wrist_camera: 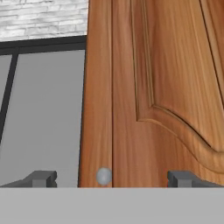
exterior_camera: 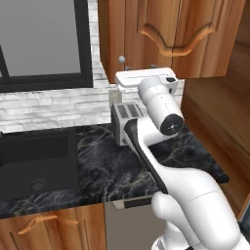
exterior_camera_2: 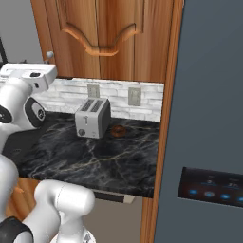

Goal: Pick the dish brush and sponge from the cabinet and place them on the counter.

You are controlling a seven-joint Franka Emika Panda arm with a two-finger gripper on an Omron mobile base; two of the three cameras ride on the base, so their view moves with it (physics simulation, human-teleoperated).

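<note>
Cabinet [wrist_camera: 144, 87] hangs on the wall above the counter [exterior_camera: 112, 171], reddish-brown wood, its arched panel door closed. The counter is black with pale veins and carries a grey toaster [exterior_camera_2: 93, 118]. A black sink [exterior_camera: 36, 166] lies at its left. The gripper [wrist_camera: 111, 178] is spread wide and holds nothing, facing the door edge. The small round grey knob [wrist_camera: 104, 176] sits between its fingertips [wrist_camera: 41, 178].

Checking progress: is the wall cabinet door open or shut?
Shut. The cabinet door lies flush in its frame, knob untouched between the open gripper tips.
</note>
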